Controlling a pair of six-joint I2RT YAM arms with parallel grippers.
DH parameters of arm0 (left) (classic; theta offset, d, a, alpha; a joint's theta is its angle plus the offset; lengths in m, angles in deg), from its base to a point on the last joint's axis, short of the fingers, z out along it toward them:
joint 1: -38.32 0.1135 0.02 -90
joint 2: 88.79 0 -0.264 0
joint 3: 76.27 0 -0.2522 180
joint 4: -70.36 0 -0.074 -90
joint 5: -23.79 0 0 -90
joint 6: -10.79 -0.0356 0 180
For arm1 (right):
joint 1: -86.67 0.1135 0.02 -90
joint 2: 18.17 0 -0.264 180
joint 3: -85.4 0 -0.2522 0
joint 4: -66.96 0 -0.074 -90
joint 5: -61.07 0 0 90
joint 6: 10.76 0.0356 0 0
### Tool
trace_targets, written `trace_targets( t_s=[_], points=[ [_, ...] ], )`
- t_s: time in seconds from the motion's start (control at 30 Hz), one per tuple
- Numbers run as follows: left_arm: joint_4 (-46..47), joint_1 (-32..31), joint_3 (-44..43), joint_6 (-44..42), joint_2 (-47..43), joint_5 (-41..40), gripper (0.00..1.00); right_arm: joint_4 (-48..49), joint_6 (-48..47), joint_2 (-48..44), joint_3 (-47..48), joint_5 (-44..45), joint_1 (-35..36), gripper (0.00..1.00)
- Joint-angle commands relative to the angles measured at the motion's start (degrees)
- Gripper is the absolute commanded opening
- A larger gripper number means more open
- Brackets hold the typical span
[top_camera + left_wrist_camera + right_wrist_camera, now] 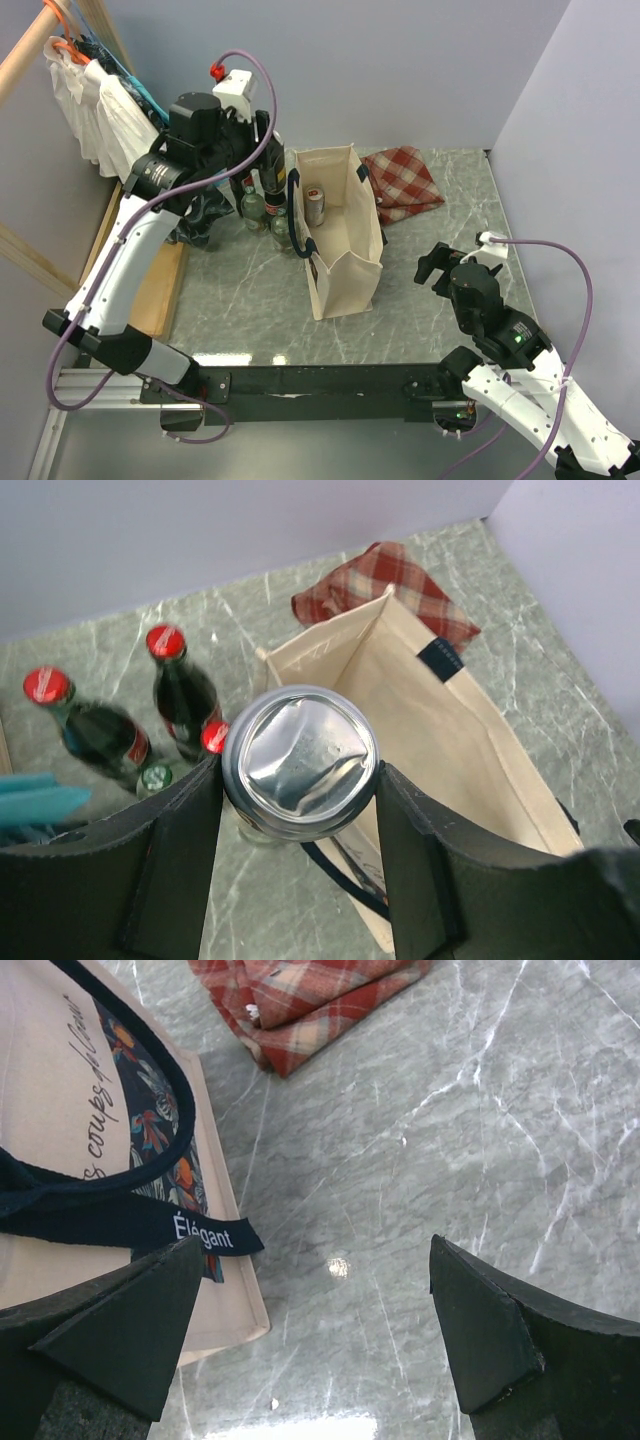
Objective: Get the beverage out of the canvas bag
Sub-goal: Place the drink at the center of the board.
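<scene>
The beverage (300,755), a silver can with a dented end towards the camera, is clamped between the black fingers of my left gripper (300,785). In the top view the can (316,210) hangs over the left rim of the canvas bag (345,260), near its far end, with the left gripper (306,200) shut on it. The cream bag (440,740) stands upright with its mouth open and navy handles; another can stands inside it. My right gripper (440,265) is open low over the table to the right of the bag (60,1110), its jaws (320,1330) wide apart and holding nothing.
Several glass bottles (255,205) with red caps (185,695) stand just left of the bag. A folded red checked cloth (405,180) lies behind the bag on the right (300,1000). Clothes (90,110) hang on a rack at far left, above a wooden board (160,290).
</scene>
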Motion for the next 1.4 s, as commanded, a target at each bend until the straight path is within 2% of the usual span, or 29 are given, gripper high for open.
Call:
trace_targets(
  t_s=[0.0, 0.17, 0.77, 1.37],
  points=[
    [9.22, 0.98, 3.19, 2.95, -6.41, -4.17, 0.01, 2.27, -0.86, 0.27, -0.49, -0.22, 0.33, 1.00],
    [9.40, 1.77, 7.32, 4.09, -8.53, -6.54, 0.01, 2.62, -1.13, 0.36, -0.49, -1.01, 0.33, 1.00],
    [21.53, 2.65, 28.59, 9.72, -17.94, -12.87, 0.01, 3.33, -1.74, -0.96, -0.76, -2.33, 0.33, 1.00],
    [28.39, 2.65, 40.12, 12.36, -19.69, -16.57, 0.01, 2.98, -1.22, -1.31, -0.76, -1.54, 0.33, 1.00]
  ],
)
